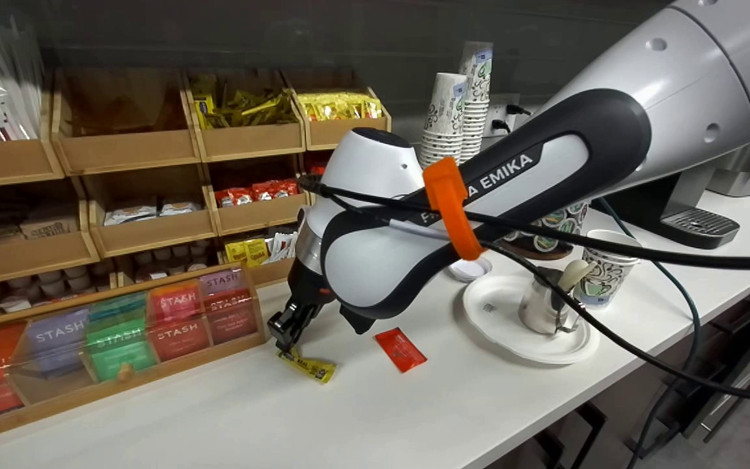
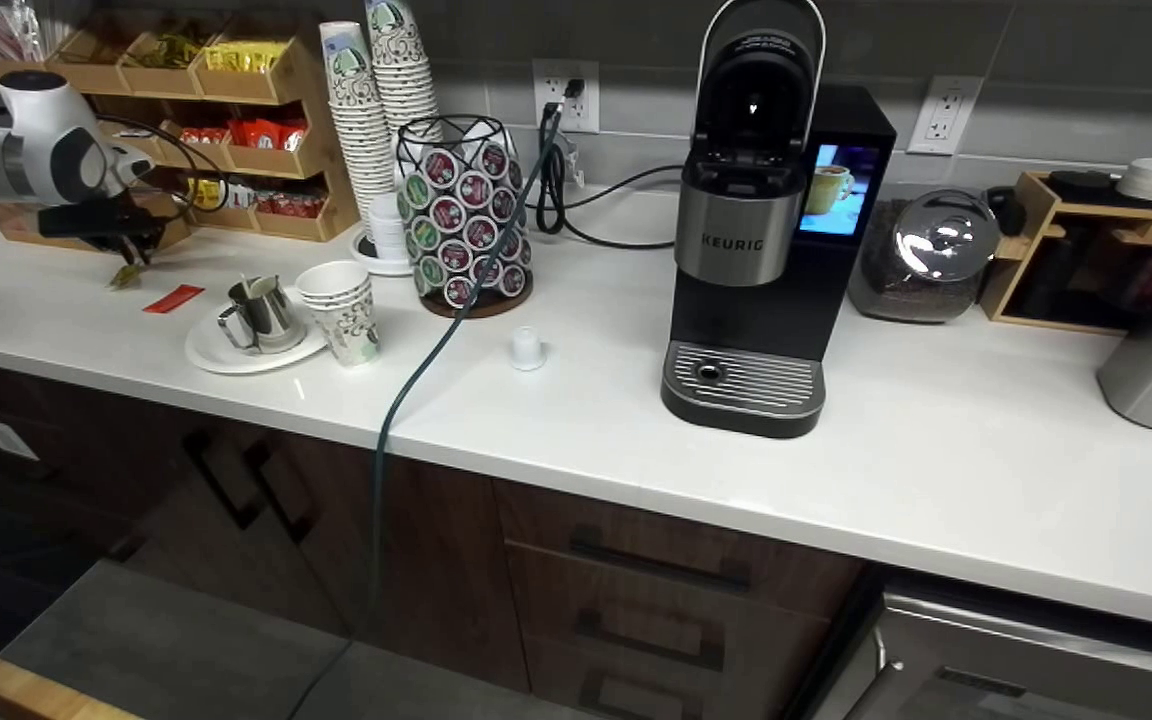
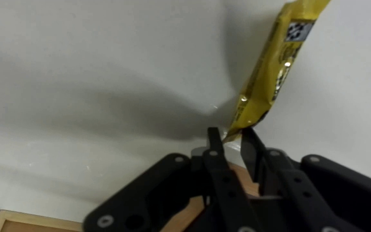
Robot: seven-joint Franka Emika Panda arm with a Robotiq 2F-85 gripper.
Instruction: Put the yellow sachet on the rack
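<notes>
The yellow sachet (image 1: 313, 368) lies at a slant on the white counter, printed in black; the wrist view shows the yellow sachet (image 3: 269, 74) with its near end between the fingertips. My gripper (image 3: 230, 130) points down at that end, its jaws partly apart. A narrow gap shows between the left finger and the packet, while the right fingertip overlaps the packet's edge. In an exterior view the gripper (image 1: 286, 342) stands just right of the tea box. Behind it rises the wooden rack (image 1: 131, 153), its tiers holding yellow and red packets; the arm covers part of its right side.
The tea box (image 1: 186, 366) fronts the rack. A red square sachet (image 1: 401, 349) lies right of the gripper. Further right are a white plate (image 1: 489, 316) bearing a metal pitcher (image 1: 541, 309), and paper cups (image 1: 606, 273). Tall cup stacks (image 2: 361, 130) and a pod carousel (image 2: 466, 220) stand behind.
</notes>
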